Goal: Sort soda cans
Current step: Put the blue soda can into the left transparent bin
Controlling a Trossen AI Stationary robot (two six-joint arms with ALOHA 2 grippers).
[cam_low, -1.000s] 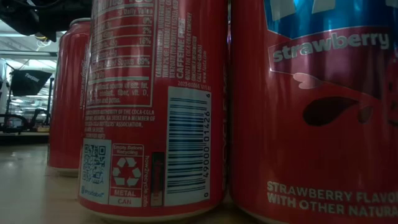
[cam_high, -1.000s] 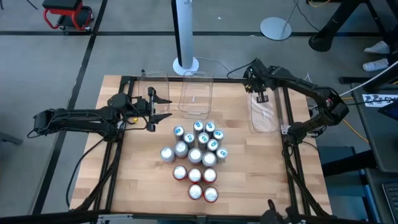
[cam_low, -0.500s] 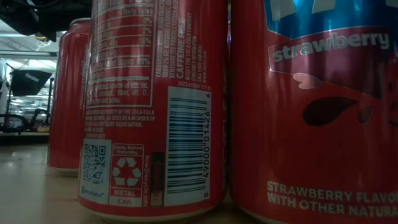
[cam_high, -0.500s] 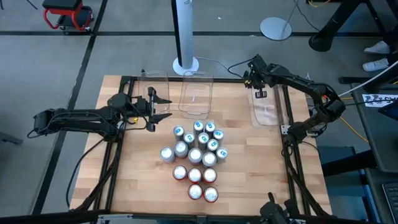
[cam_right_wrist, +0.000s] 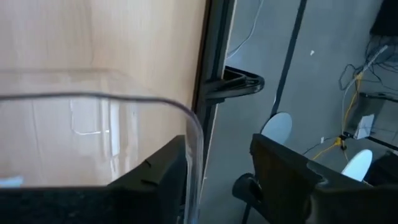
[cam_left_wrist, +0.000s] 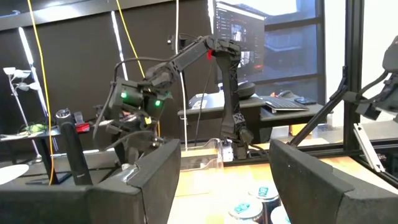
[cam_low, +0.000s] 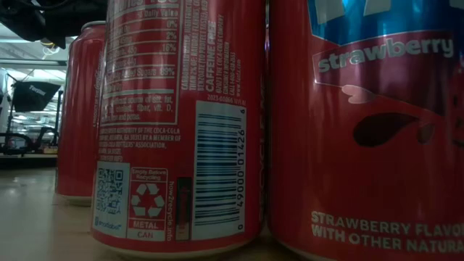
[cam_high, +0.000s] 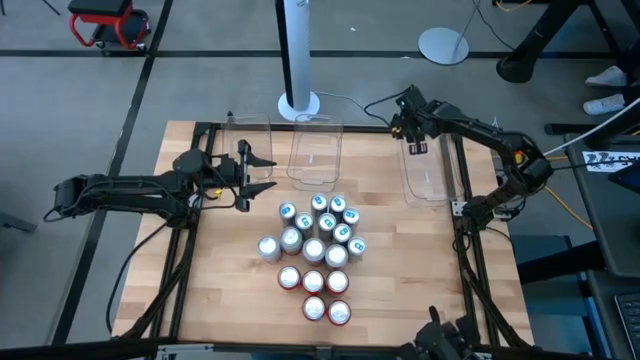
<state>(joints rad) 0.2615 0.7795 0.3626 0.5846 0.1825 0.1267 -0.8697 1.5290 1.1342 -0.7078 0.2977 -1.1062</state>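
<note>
Several soda cans [cam_high: 315, 255] stand upright in a cluster mid-table: teal ones [cam_high: 325, 215] farthest, silver-grey ones [cam_high: 290, 243] in the middle, red ones [cam_high: 315, 295] nearest. The low view is filled by red cans [cam_low: 181, 123]. My left gripper [cam_high: 250, 175] hovers open, level, left of the cluster, holding nothing; teal can tops [cam_left_wrist: 258, 196] show beyond its fingers. My right gripper [cam_high: 417, 150] points down, open, over the far end of the right clear tub [cam_high: 425, 180]. My right gripper comes from above, pointing down, with one finger [cam_right_wrist: 155, 180] inside the clear tub and the other [cam_right_wrist: 280, 171] outside it. They stand astride the far end wall [cam_right_wrist: 197, 149] near a corner. The inner finger lies right by that wall. The tub stands on the table.
Two more clear tubs sit along the far edge: a middle one [cam_high: 318, 155] and a left one [cam_high: 250, 130] beside my left gripper. A white pole base [cam_high: 298, 102] stands beyond the far edge. Bare wood [cam_high: 220, 290] lies left and right of the cluster.
My right gripper has moved a little toward the table's far edge, and the right tub has slid slightly that way with it. The cans have stayed where they were.
</note>
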